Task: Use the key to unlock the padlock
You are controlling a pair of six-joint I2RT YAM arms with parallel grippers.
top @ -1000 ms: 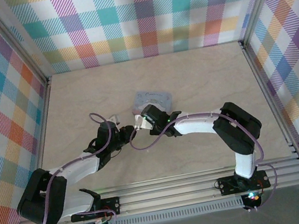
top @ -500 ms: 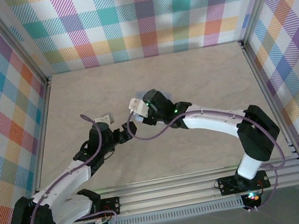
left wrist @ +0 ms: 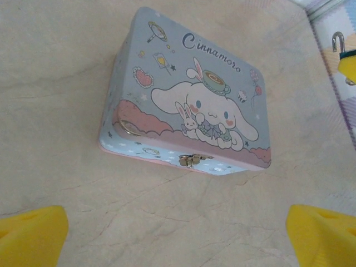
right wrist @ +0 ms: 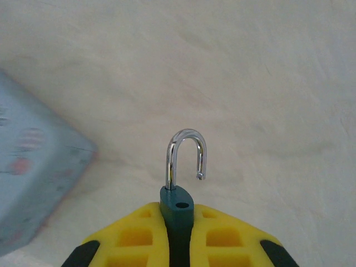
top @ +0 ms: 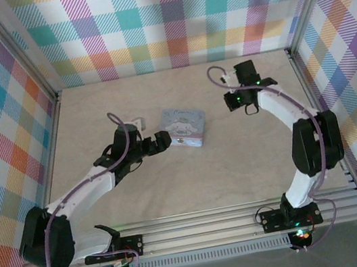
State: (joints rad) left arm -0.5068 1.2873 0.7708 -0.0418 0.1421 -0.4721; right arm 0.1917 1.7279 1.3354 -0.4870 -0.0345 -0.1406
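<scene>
Between the clenched right jaws, over the bench (right wrist: 267,67), the padlock (right wrist: 177,214) shows its shackle (right wrist: 186,132) sprung open; left jaws stand released before the tin box (left wrist: 189,105). Unlocking appears complete; the next move is likely a gentle set-down.

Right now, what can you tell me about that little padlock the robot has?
The padlock is tiny, with a dark teal-green body and a shiny silver shackle. It is unlocked: the shackle stands open, its free end clear of the hole on top. Its body is pinched between the right gripper's yellow fingers, above the pale table, apart from the tin box.
</scene>
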